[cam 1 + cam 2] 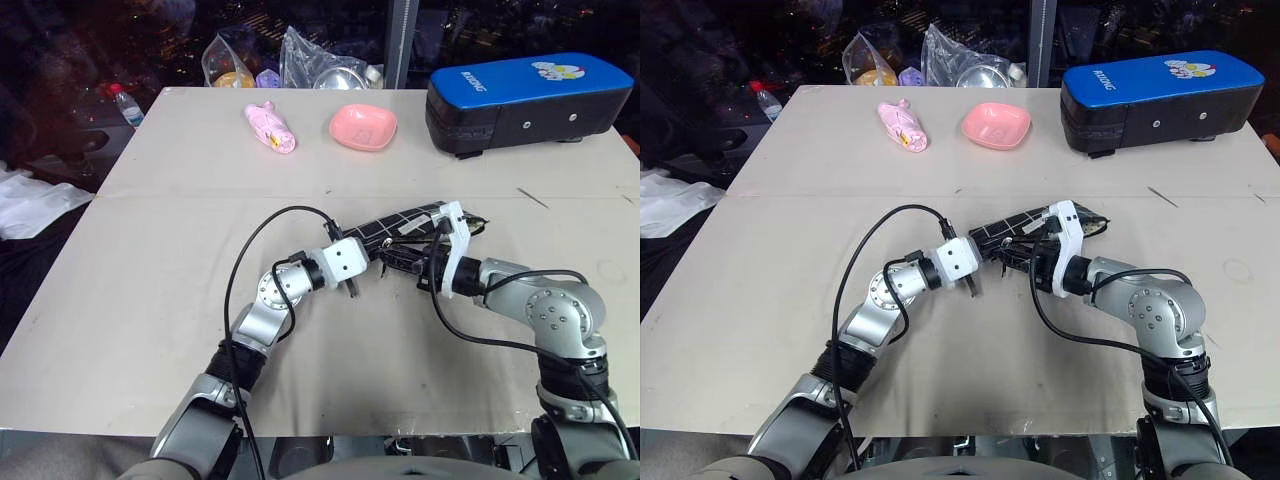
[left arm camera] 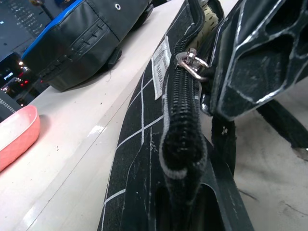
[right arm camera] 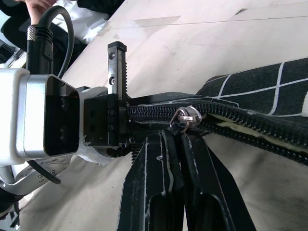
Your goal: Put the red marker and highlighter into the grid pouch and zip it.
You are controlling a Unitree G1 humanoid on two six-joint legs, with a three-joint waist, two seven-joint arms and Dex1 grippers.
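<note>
Black fabric w/ thin white grid lines: the grid pouch [image 1: 405, 222] is lying mid-table, flat and rectangular, long axis running from the near left up to the far right. L gripper [image 1: 362, 270] is clamping its near left end. R gripper [image 3: 179, 139] is pinching shut on the metal zipper pull [image 3: 185, 117], w/ coarse black teeth parting beyond it.

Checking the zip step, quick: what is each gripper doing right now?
Left gripper: shut on the grid pouch end.
Right gripper: shut on the zipper pull.
</note>
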